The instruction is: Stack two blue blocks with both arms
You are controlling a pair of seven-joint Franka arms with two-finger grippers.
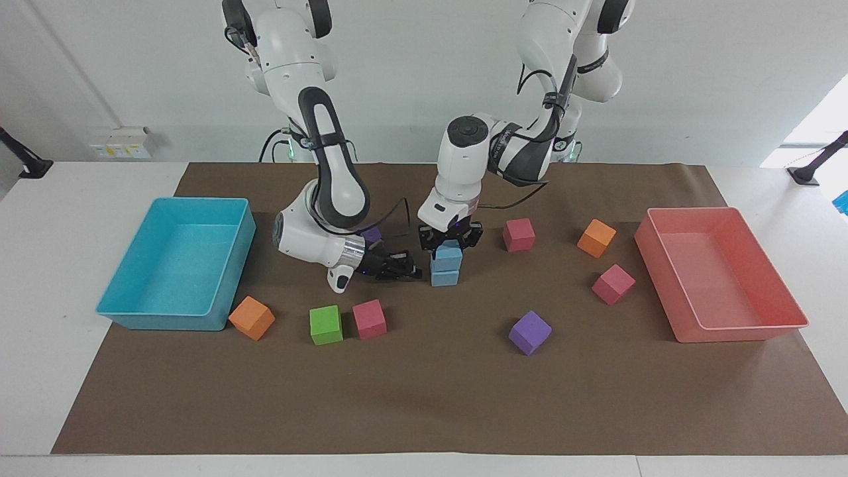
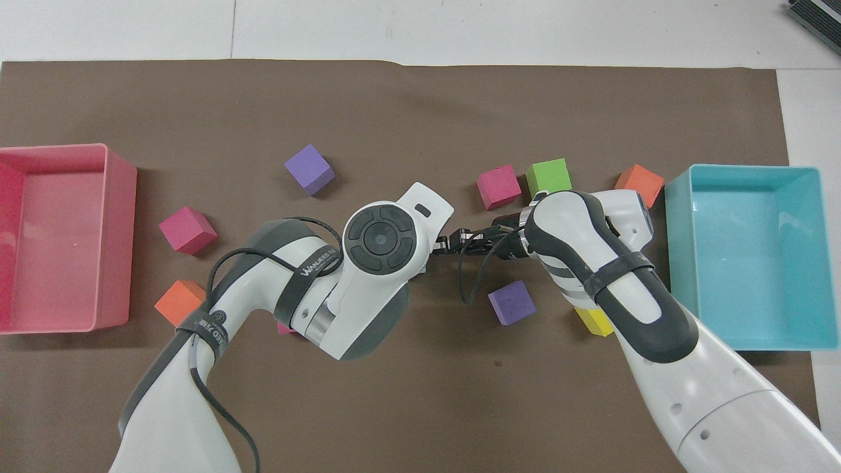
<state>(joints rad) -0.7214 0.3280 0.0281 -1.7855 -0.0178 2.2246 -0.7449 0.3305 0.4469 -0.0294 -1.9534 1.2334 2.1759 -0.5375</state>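
I am a pair of white robot arms working over a brown mat, and everything below is placed relative to the small stack at its middle.

The biggest things are two trays: a cyan tray toward my right arm's end of the table from the stack, and a pink tray toward my left arm's end.

My left gripper points straight down over the stack, its fingers closed around the upper blue block. That block sits on the lower blue block, which rests on the mat. My right gripper lies low and sideways just beside the lower block; its fingers are closed.

Loose cubes lie around the stack: a purple cube and a green cube farther from me (other colours are scattered about too).

As I judge it, the stack is built but not released. If my left fingers drag as they open, the top block may slide off; a nudge from my right gripper could shift the base.
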